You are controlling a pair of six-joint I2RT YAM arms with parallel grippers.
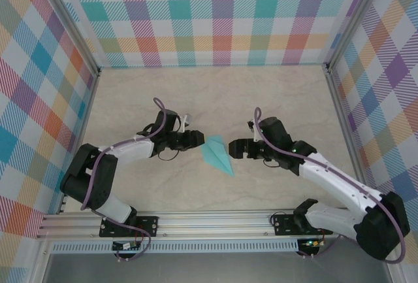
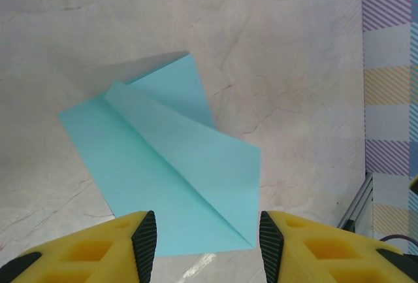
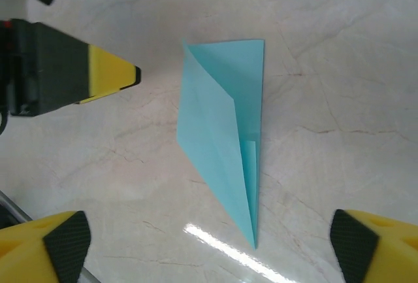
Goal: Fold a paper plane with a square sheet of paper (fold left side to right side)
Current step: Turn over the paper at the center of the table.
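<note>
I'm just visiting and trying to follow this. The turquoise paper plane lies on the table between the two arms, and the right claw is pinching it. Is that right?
Not quite. The paper plane lies on the table as you say, but the right gripper is not pinching it: the right wrist view shows its jaws wide open, clear of the paper.

This looks like a robotics lab test cell rather than a home or a shop. Upright panels (image 1: 222,15) printed in pastel plaid close in a pale, marble-patterned tabletop (image 1: 215,93) on three sides, framed by bare aluminium posts (image 1: 68,25) at the corners. A slotted aluminium rail (image 1: 215,223) runs along the near edge, with two robot arms bolted to it and purple cables (image 1: 159,104) looped loose. The grey strip (image 1: 215,266) below is possibly floor
</note>
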